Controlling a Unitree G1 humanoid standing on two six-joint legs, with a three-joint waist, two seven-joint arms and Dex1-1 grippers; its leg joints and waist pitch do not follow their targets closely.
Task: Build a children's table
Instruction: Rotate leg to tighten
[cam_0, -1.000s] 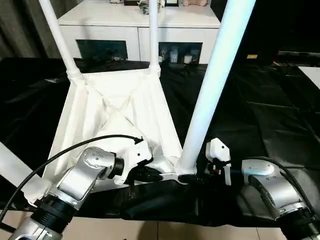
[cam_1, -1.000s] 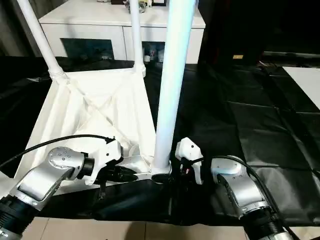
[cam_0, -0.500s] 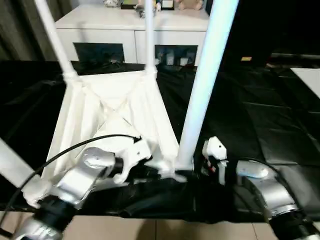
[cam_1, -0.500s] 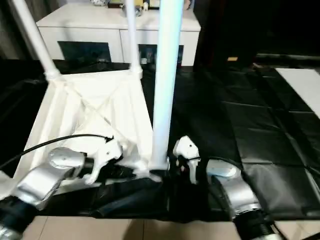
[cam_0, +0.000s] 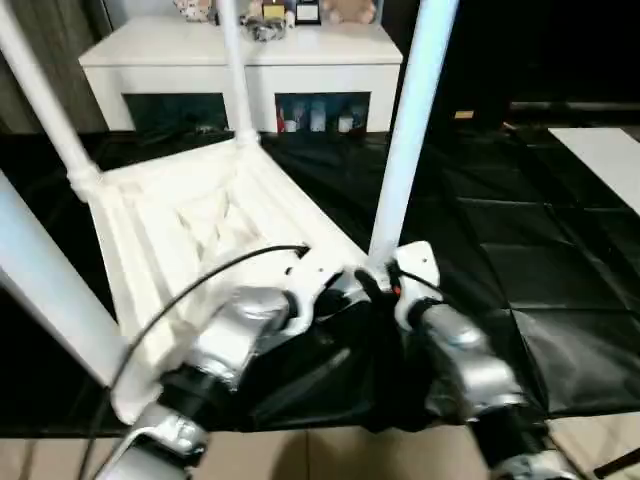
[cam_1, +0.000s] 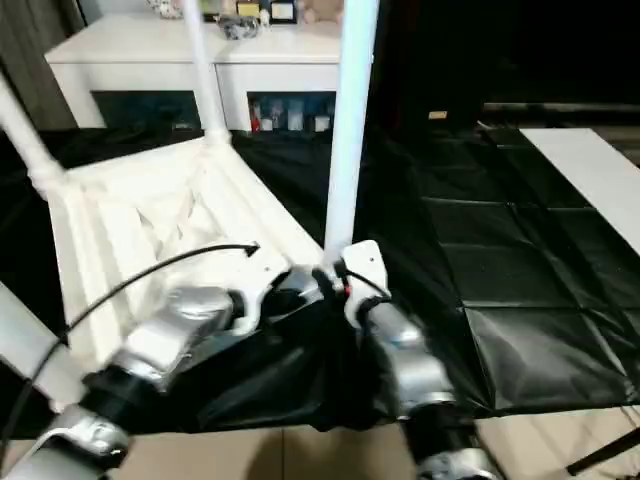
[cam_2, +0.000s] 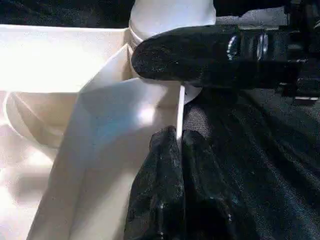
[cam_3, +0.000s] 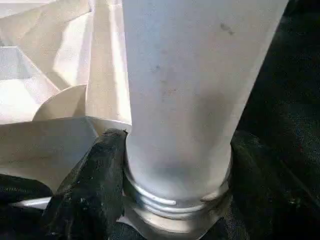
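Note:
The white tabletop lies upside down on the black sheet, ribbed underside up. Its legs stand in the corner sockets: two far ones, one at the near left and one at the near right corner. My right gripper is shut around the base of that near right leg, just above its socket. My left gripper is shut on the tabletop's thin rim wall right beside the same corner. In the head views both grippers meet at that corner.
A white cabinet with glass doors stands behind the work. Black sheeting covers the surface all round. A white slab lies at the far right. Tan floor shows at the near edge.
The view has shifted. The tabletop now sits turned, its far legs further left and the held corner further from me. Both grippers stay at that corner.

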